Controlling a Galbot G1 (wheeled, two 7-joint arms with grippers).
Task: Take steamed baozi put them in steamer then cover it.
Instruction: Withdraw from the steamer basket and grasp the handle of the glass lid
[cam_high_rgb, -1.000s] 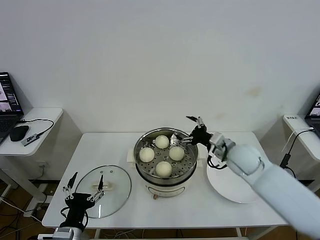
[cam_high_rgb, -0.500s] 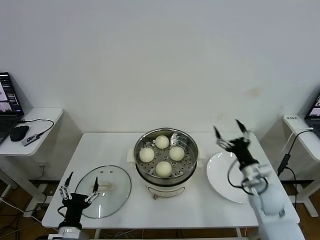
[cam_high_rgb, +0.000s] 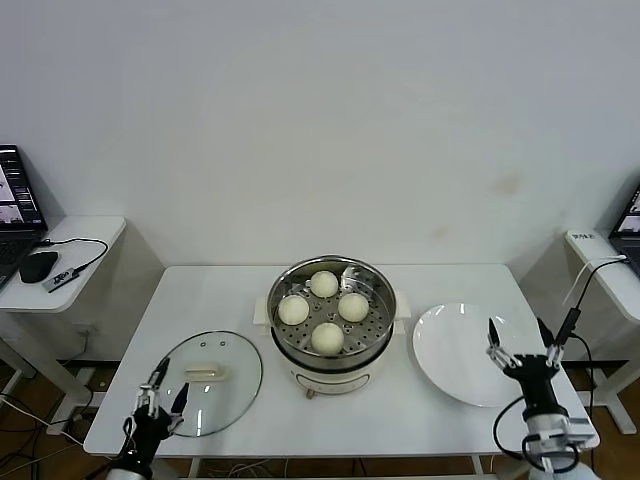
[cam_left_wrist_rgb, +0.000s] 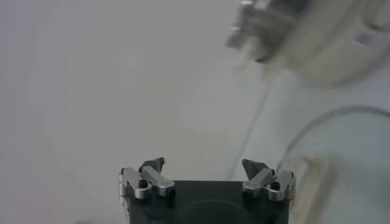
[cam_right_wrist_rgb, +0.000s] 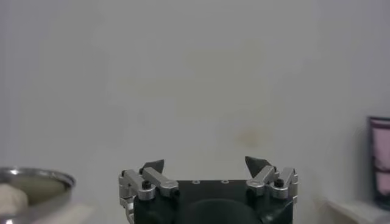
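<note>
Four steamed baozi (cam_high_rgb: 323, 309) sit inside the steamer (cam_high_rgb: 331, 324); the cover (cam_high_rgb: 205, 382) lies on the counter (cam_high_rgb: 240, 285). The left gripper (cam_high_rgb: 165, 388) and right gripper (cam_high_rgb: 520, 340) are held well above the counter, fingers apart.

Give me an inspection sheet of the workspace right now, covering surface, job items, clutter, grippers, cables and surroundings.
Surface: white table, nothing spilled that shows.
Steamed baozi: four, all on the perforated tray inside the steamer.
Cover: lying flat on the table to the robot's left of the steamer, not on it.
Clutter: white plate to the steamer's right, nothing on it.
Left gripper: open, at the table's near edge beside the cover, holding nothing.
Right gripper: open, at the plate's near right edge, holding nothing.
Cables: black cable on the left side desk; black cable hanging by the right side desk.
Surroundings: plain wall, laptop and mouse on the left desk.
</note>
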